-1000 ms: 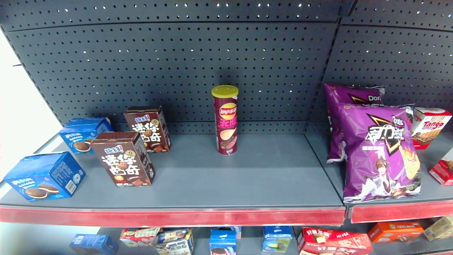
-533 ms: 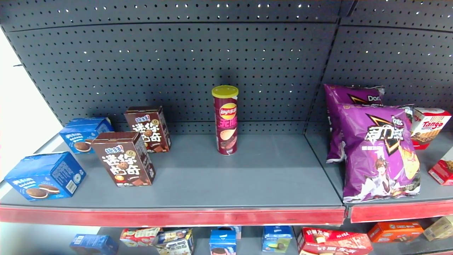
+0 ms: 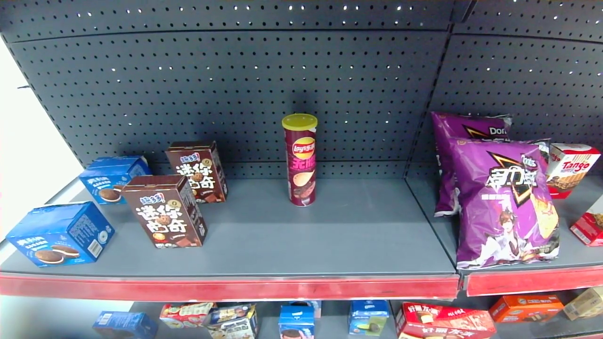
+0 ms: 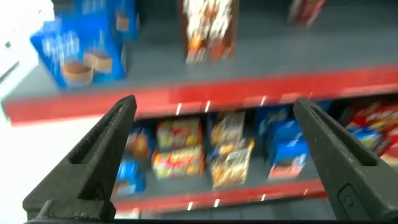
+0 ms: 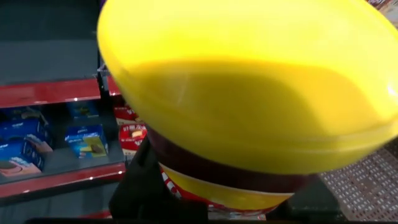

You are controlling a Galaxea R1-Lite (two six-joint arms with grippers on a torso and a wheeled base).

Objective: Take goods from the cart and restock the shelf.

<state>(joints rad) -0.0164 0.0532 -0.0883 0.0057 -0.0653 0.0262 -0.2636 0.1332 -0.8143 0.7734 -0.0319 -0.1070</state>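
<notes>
A maroon chip can (image 3: 300, 160) with a yellow lid stands upright at the back middle of the grey shelf (image 3: 306, 235). A second chip can (image 5: 249, 93) with the same yellow lid sits very close in the right wrist view. My right gripper (image 5: 214, 202) is shut on its maroon body, and one dark finger (image 5: 140, 186) shows beside it. In the left wrist view my left gripper (image 4: 214, 106) is open with nothing between its fingers. It faces the shelf's red front edge (image 4: 205, 99) and the lower shelf's boxes.
On the shelf, two brown cookie boxes (image 3: 165, 209) and two blue boxes (image 3: 59, 233) stand at the left, and purple chip bags (image 3: 504, 202) lean at the right. Bare shelf lies around the standing can. Small boxes (image 3: 292, 320) line the lower shelf.
</notes>
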